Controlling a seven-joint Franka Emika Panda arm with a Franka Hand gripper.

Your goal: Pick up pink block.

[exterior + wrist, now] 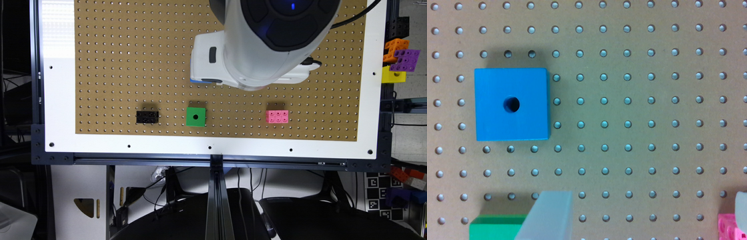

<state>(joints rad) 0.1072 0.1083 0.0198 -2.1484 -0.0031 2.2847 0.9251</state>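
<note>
The pink block (277, 116) is a small brick with six holes, lying on the brown pegboard (116, 66) toward the exterior view's right. A corner of the pink block (728, 227) shows in the wrist view beside one fingertip. My gripper (645, 220) is open with nothing between its fingers. In the exterior view its white body (208, 65) hangs over the middle of the board, above the row of blocks and apart from the pink block.
A green cube (195, 116) with one hole and a black brick (147, 117) share the pink block's row. A blue cube (512, 105) sits below the wrist. Orange, purple and yellow blocks (398, 60) hang off the board's right edge.
</note>
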